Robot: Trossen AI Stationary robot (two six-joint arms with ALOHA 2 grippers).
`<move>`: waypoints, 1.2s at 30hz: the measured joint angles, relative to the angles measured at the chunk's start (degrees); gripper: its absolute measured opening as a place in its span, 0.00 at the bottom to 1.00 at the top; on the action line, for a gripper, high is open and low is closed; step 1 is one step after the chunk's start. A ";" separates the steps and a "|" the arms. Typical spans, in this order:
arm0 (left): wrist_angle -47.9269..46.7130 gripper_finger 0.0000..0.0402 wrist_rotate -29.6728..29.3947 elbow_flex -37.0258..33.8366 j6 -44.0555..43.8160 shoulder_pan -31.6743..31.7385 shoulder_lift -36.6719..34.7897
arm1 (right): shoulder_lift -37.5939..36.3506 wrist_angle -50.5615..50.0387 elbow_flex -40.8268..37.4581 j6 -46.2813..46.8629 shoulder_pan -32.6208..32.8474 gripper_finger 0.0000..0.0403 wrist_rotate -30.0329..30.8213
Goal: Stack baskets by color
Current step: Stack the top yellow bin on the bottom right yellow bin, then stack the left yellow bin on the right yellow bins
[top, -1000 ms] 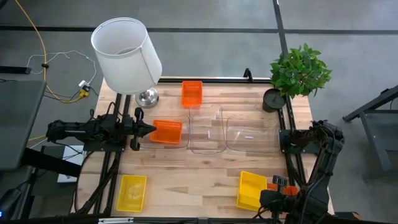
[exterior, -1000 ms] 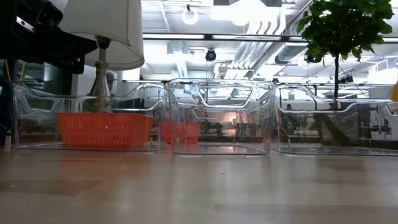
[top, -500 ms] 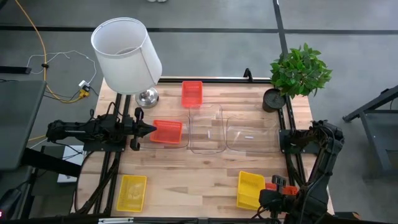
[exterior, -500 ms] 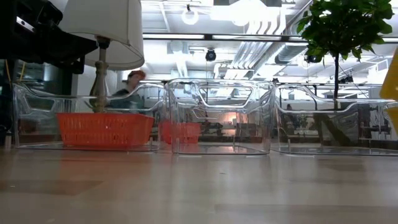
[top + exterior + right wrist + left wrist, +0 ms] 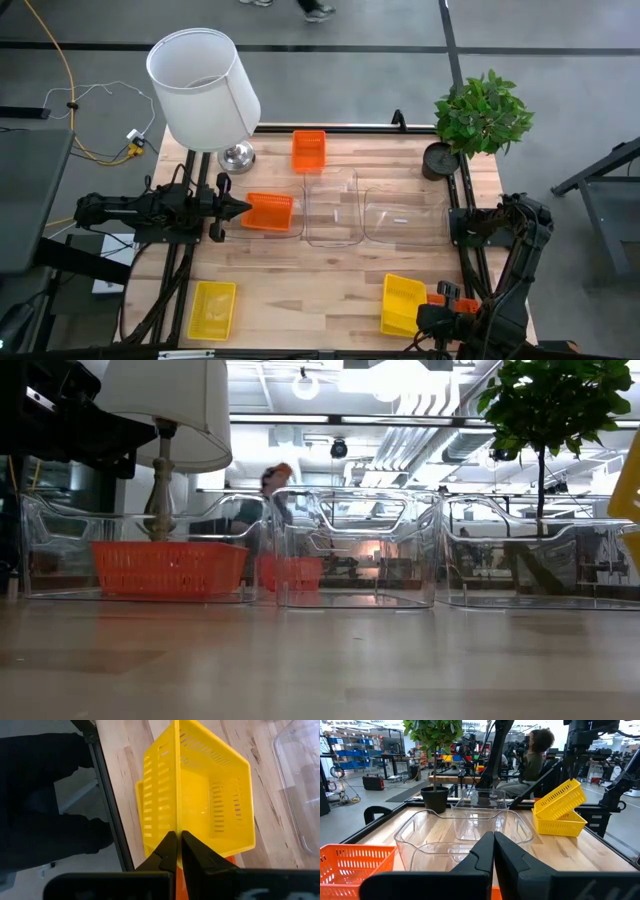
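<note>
My right gripper (image 5: 178, 836) is at the table's near right corner, shut on a yellow basket (image 5: 405, 305). That basket tilts over a second yellow basket (image 5: 559, 822). A third yellow basket (image 5: 212, 308) lies near left. One orange basket (image 5: 268, 212) rests on its base inside the left clear bin, and another orange basket (image 5: 308, 151) sits at the far edge. My left gripper (image 5: 247, 207) is shut and level at the left, its tips at the nearer orange basket's left side, holding nothing. My right gripper pinches the upper rim of one perforated side wall (image 5: 176, 822) of the yellow basket between its two fingers. The fingers slant down from above and lie across the rim. The basket hangs tilted, its high corner (image 5: 577, 784) at the fingers, its low end over the second yellow basket.
A lamp with a white shade (image 5: 203, 88) stands at the far left. A potted plant (image 5: 480, 115) stands at the far right corner. A second clear bin (image 5: 405, 215) lies right of centre. A person (image 5: 262, 500) moves in the room behind the table.
A little more of the held yellow basket shows at the low view's right edge than a second ago. Both arms have kept their places. The person behind the table has walked toward the right.
</note>
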 joint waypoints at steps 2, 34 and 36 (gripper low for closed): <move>0.00 0.00 0.00 0.00 0.02 0.01 0.00 | 0.00 0.00 0.00 0.02 0.00 0.01 0.00; 0.00 0.00 0.00 0.02 0.00 -0.01 0.00 | 4.61 -1.33 0.09 -13.37 -7.98 0.27 24.61; 0.00 0.00 0.00 0.00 0.01 0.00 0.00 | 5.18 -4.68 -0.04 -12.89 -10.21 0.27 24.62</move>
